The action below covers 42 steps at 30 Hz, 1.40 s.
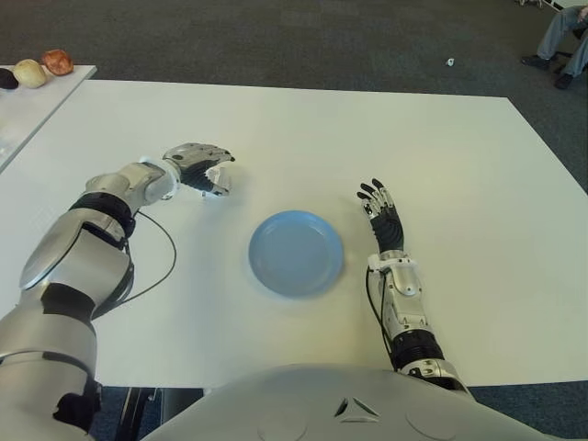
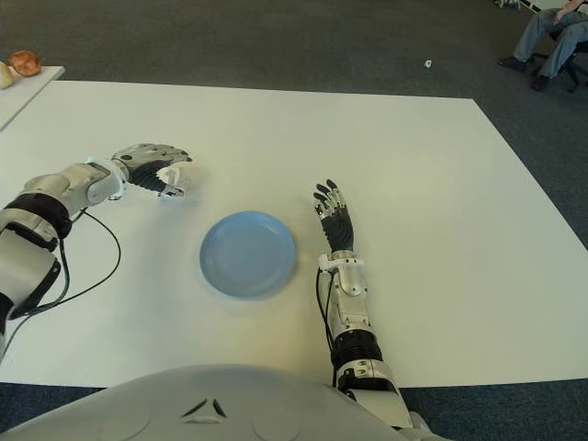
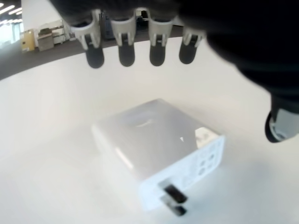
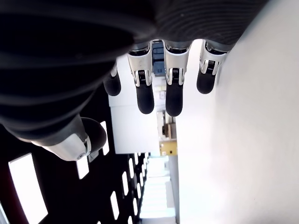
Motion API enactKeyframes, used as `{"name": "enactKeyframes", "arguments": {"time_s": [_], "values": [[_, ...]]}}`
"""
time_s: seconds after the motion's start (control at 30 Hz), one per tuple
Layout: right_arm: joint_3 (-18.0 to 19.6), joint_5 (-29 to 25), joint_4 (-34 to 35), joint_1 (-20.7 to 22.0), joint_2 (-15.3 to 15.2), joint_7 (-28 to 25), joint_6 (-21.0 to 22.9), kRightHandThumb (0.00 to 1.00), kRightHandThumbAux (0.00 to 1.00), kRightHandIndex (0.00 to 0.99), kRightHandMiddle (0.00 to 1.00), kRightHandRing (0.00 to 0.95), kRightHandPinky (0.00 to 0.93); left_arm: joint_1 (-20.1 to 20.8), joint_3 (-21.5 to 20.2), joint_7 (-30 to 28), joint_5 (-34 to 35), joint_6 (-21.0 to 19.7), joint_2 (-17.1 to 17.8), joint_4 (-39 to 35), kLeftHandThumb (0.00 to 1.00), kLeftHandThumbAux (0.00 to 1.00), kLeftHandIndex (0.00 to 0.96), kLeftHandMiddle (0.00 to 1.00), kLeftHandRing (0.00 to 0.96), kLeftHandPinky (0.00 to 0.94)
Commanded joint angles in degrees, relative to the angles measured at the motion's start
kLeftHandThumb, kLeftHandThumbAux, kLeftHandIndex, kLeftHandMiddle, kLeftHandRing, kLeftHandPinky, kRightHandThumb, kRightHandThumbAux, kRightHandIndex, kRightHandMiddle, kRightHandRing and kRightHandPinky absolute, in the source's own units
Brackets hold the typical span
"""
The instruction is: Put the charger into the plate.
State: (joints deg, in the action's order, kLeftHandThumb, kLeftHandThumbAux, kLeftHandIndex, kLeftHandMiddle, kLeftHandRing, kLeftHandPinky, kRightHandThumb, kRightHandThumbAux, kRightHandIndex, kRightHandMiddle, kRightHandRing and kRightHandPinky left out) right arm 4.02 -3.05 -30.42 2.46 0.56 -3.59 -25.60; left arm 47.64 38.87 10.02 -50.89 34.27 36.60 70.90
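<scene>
The charger (image 3: 159, 149) is a white cube with two dark prongs, lying on the white table (image 1: 303, 138). My left hand (image 1: 204, 167) hovers right over it, left of the plate; its fingertips (image 3: 126, 56) and thumb arch around the charger without touching it in the left wrist view. From the eye views only a white corner of the charger (image 1: 214, 176) shows under the palm. The blue plate (image 1: 296, 253) sits empty at the table's middle front. My right hand (image 1: 379, 209) shows just right of the plate, fingers straight and holding nothing.
A second white table (image 1: 28, 110) at the far left carries several round food items (image 1: 32, 72). A black cable (image 1: 167, 262) loops from my left arm over the table. A person's legs (image 1: 565, 37) show on the floor at the far right.
</scene>
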Motion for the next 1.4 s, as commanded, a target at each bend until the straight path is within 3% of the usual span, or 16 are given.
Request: {"name": "enactKeyframes", "arguments": {"time_s": [0.03, 0.73, 1.4], "values": [[0.49, -0.09, -3.51, -3.95, -0.17, 0.27, 2.53, 0.0, 0.561, 0.0, 0.18, 0.173, 0.057, -0.26, 2.51, 4.04, -3.2, 0.21, 1.28, 0.89, 0.167, 0.428, 0.0, 0.0, 0.0, 0.0], [0.65, -0.83, -3.26, -4.66, -0.48, -1.4, 1.88, 0.0, 0.56, 0.0, 0.178, 0.163, 0.054, 0.23, 11.15, 20.52, -12.61, -5.64, 2.1, 4.9, 0.146, 0.437, 0.0, 0.0, 0.0, 0.0], [0.28, -0.76, -1.53, -5.6, -0.56, -1.89, 2.28, 0.0, 0.559, 0.0, 0.171, 0.167, 0.064, -0.23, 13.09, 22.24, -13.13, -9.13, 0.87, 6.61, 0.118, 0.446, 0.0, 0.0, 0.0, 0.0]]}}
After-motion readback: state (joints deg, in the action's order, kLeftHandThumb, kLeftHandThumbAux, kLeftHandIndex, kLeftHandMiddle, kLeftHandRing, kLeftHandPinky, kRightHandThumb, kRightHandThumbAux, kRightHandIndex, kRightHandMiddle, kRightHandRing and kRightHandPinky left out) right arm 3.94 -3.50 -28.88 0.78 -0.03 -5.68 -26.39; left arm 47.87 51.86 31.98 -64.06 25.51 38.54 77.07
